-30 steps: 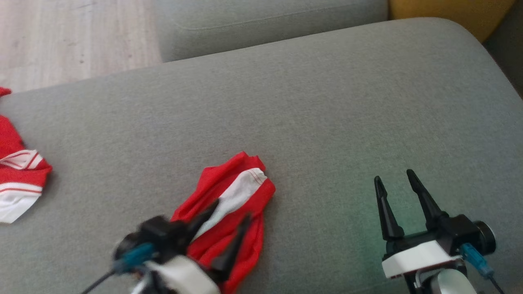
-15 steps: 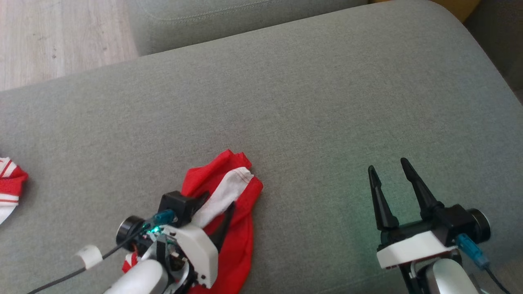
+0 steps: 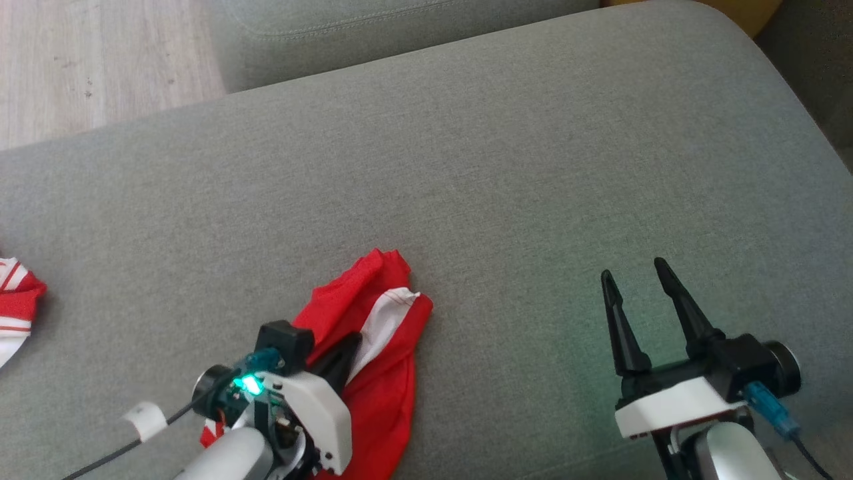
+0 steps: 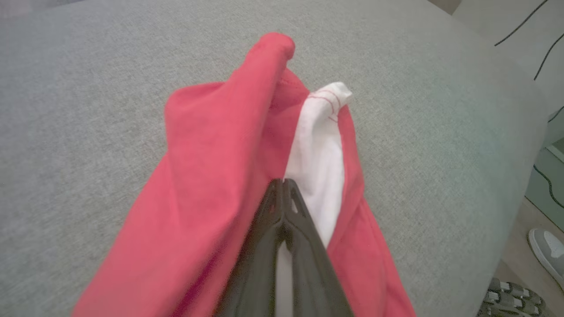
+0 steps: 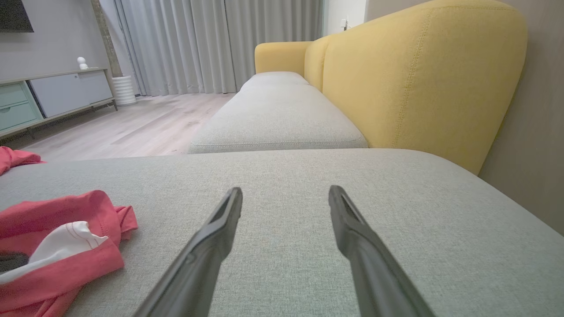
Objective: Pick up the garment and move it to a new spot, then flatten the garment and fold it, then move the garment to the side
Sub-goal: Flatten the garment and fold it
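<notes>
The left gripper (image 3: 348,345) held its jaws clamped on the red-and-white garment (image 3: 390,380), which lay on the grey sofa cushion (image 3: 533,167). The right gripper (image 3: 633,269) hovered well apart, jaws spread and empty.

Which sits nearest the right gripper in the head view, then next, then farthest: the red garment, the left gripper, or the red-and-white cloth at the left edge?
1. Red garment, centre, its edge nearest the right gripper.
2. Left gripper, just beyond, shut on that garment.
3. Red-and-white cloth, far left edge.
</notes>
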Controlling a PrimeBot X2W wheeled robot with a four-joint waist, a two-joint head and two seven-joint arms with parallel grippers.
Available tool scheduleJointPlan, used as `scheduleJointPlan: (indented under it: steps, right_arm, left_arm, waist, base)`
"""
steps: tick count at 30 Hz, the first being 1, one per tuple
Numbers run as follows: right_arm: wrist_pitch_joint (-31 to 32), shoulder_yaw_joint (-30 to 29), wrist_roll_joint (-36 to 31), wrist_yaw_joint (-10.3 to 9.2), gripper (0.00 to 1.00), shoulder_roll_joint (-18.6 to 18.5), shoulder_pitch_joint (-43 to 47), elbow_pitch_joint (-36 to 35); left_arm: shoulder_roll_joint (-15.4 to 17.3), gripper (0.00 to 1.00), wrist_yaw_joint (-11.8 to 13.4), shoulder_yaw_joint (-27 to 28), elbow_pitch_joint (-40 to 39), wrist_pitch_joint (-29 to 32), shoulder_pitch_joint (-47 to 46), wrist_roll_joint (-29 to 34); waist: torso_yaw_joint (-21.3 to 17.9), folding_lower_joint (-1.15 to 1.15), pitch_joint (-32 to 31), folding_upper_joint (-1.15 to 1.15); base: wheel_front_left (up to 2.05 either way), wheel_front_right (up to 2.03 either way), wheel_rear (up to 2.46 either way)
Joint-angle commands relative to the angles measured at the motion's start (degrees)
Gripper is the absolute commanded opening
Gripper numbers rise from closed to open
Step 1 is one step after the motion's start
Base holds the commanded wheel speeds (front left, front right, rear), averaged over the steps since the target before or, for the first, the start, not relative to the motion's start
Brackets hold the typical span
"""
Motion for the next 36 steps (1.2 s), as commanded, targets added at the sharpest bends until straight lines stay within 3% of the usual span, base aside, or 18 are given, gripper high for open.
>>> scheduleJointPlan:
  steps: [1, 11, 25, 27, 28, 29, 30, 36]
  right_arm:
    - [-0.4, 0.9, 0.2, -0.04, 1.00, -0.3, -1.8, -2.0]
    - [-0.4, 1.0, 0.7, -0.04, 1.00, -0.3, -1.8, -1.8]
    - [-0.4, 0.8, 0.7, -0.04, 1.00, -0.3, -2.2, -1.8]
    - [-0.4, 0.8, 0.7, -0.04, 1.00, -0.3, -2.1, -1.7]
    - [-0.4, 0.7, 0.7, -0.04, 1.00, -0.3, -2.1, -1.7]
    - [-0.4, 0.7, 0.6, -0.04, 1.00, -0.3, -2.0, -1.7]
    - [-0.4, 0.6, 0.6, -0.04, 1.00, -0.3, -1.9, -1.7]
    - [-0.4, 0.2, 0.4, -0.04, 1.00, -0.3, -1.0, -1.6]
  left_arm:
    - [0.6, 0.00, -0.5, 2.3, -2.3, -0.8, -3.2, -0.7]
    - [0.2, 0.00, -3.2, 1.7, -7.9, 1.1, -0.3, -5.8]
    - [-1.1, 0.00, -3.4, 0.3, -5.9, 0.6, -1.0, -5.2]
    - [-1.7, 0.00, -2.5, 1.2, -6.0, -1.3, -1.1, -4.9]
    - [-2.0, 0.32, -2.6, 1.3, -6.1, -2.5, -1.3, -4.4]
    - [-2.2, 0.91, -2.9, 1.3, -6.3, -3.9, -1.5, -3.8]
    - [-2.5, 1.00, -2.3, 1.8, -6.1, -5.3, -1.5, -3.4]
    - [-2.6, 1.00, 2.2, 4.6, -3.7, -11.8, -2.5, 0.3]
  waist:
    - [0.0, 0.00, -0.1, 0.00]
    - [-0.2, 0.00, -0.2, 0.00]
    - [-1.9, 0.00, 0.4, 0.00]
    - [-2.0, 0.00, 0.1, 0.00]
    - [-2.0, 0.00, -0.1, 0.00]
    - [-2.1, 0.00, -0.3, 0.00]
    - [-2.1, 0.00, -0.5, 0.00]
    - [-1.7, 0.00, -2.6, 0.00]
  base:
    - [0.00, 0.00, 0.00]
    - [0.00, 0.00, 0.00]
    - [0.00, 0.00, 0.00]
    - [0.00, 0.00, 0.00]
    - [0.00, 0.00, 0.00]
    - [0.00, 0.00, 0.00]
    - [0.00, 0.00, 0.00]
    - [0.00, 0.00, 0.00]
